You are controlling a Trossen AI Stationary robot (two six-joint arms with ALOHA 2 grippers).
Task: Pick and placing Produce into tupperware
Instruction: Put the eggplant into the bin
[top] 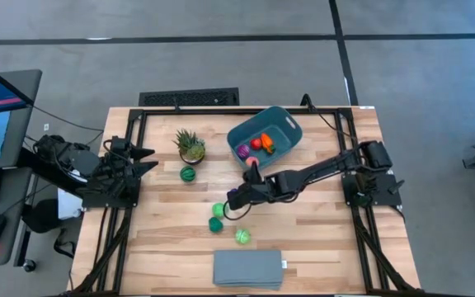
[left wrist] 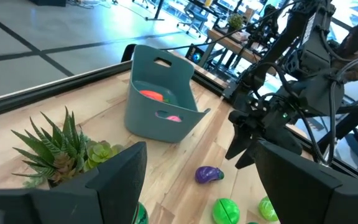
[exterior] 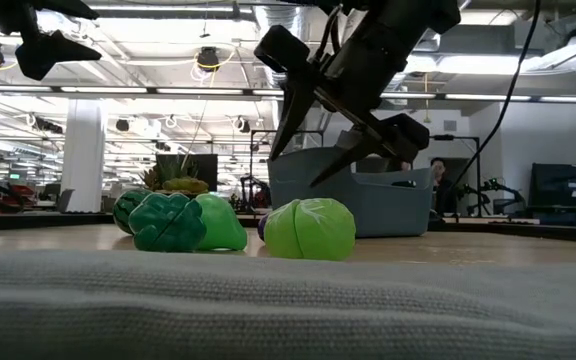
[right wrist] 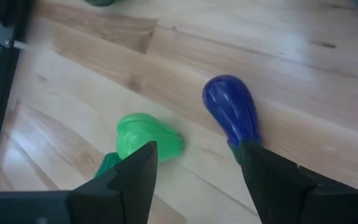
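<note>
My right gripper (top: 239, 195) (right wrist: 197, 180) is open and hovers just above the table, over a purple eggplant toy (right wrist: 231, 115) (left wrist: 209, 175) lying on the wood. It touches nothing. A light green toy (right wrist: 149, 138) lies beside the eggplant. More green produce lies nearby (top: 215, 223) (top: 242, 236), and a dark green piece (top: 188, 174) sits by the plant. The teal tupperware bin (top: 280, 124) (left wrist: 157, 118) stands farther back with red, orange and magenta pieces (top: 261, 143) inside. My left gripper (top: 148, 159) (left wrist: 197, 186) waits open at the table's left side.
A spiky green potted plant (top: 190, 146) stands left of the bin. A flat grey-blue slab (top: 247, 268) lies at the near edge. Black frame rails run along both sides of the table. Bare wood lies to the right of the green toys.
</note>
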